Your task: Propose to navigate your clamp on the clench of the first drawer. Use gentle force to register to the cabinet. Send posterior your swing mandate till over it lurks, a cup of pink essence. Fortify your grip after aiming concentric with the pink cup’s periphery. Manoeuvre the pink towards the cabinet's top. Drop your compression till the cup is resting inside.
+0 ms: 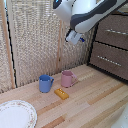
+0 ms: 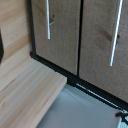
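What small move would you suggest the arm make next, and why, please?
Probably ease the clamp toward the silver bar handle of the nearest drawer: it hangs in the air beside the cabinet, touching nothing, with the pink cup standing untouched on the wooden table.

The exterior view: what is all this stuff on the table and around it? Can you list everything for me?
pink cup: one, dusty pink, on the wooden table, handle toward the exterior view's right.
blue mug: one, blue, just left of the pink cup in the exterior view.
yellow block: one, yellow-orange, in front of the two mugs.
plate: one, white with patterned rim, lower left corner.
reed screen: pale woven, behind the mugs.
cabinet: one, dark brown, silver bar handles, at right.
hand: one, white, raised above the mugs, holding nothing visible.
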